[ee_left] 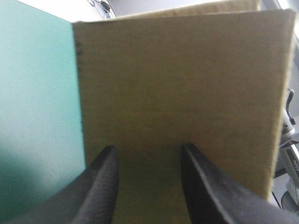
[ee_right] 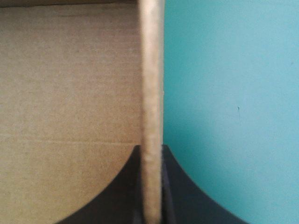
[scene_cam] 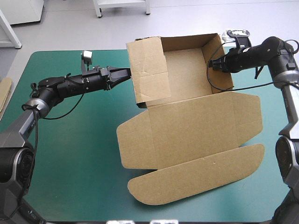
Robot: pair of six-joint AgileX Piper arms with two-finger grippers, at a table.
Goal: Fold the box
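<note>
The brown box (scene_cam: 187, 77) stands at the table's far side as an open tray, with its lid (scene_cam: 196, 135) lying flat toward the front. My left gripper (scene_cam: 125, 73) is open, its tips against the outside of the box's left wall (ee_left: 187, 79), and nothing sits between its fingers (ee_left: 105, 172). My right gripper (scene_cam: 214, 64) is shut on the top edge of the right wall (ee_right: 152, 84), one finger inside the tray and one outside.
A strip of more brown board (scene_cam: 4, 93) shows at the table's left edge. The teal-green cover (scene_cam: 70, 154) lies bare at the front left. The lid's rounded flap (scene_cam: 196, 179) reaches close to the front edge.
</note>
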